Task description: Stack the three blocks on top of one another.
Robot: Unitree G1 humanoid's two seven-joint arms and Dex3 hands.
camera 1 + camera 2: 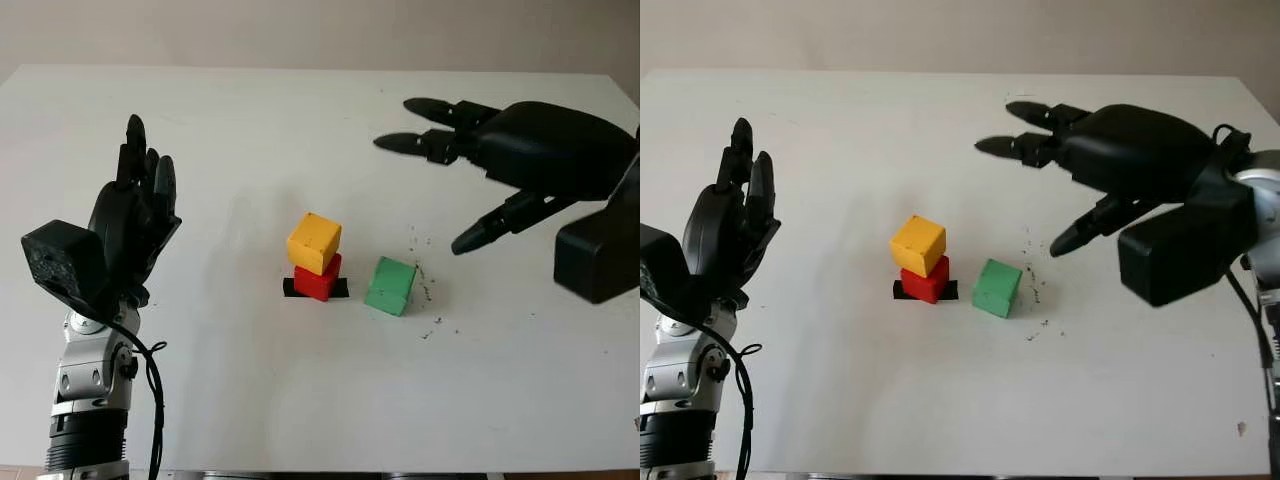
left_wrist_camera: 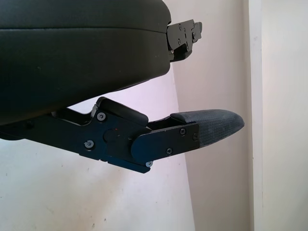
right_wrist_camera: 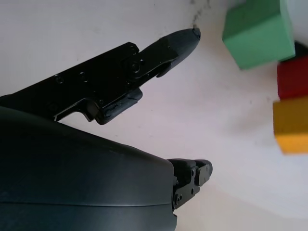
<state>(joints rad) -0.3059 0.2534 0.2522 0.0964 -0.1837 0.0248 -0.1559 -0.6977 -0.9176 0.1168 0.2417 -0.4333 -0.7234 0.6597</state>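
green block [image 1: 391, 286] sat on the bench [image 1: 300, 400] just right of the yellow [image 1: 315, 241]-on-red [image 1: 318, 280] stack, nearer the right hand [image 1: 490, 170], empty and released above it; left hand [image 1: 135, 215] open, well apart.

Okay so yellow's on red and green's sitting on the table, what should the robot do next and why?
Probably lower the open right hand onto the green block to grasp it. That block sits alone on the table beside the stack of yellow block on red block, and the right hand hovers nearest. The left hand is raised, open, far off.
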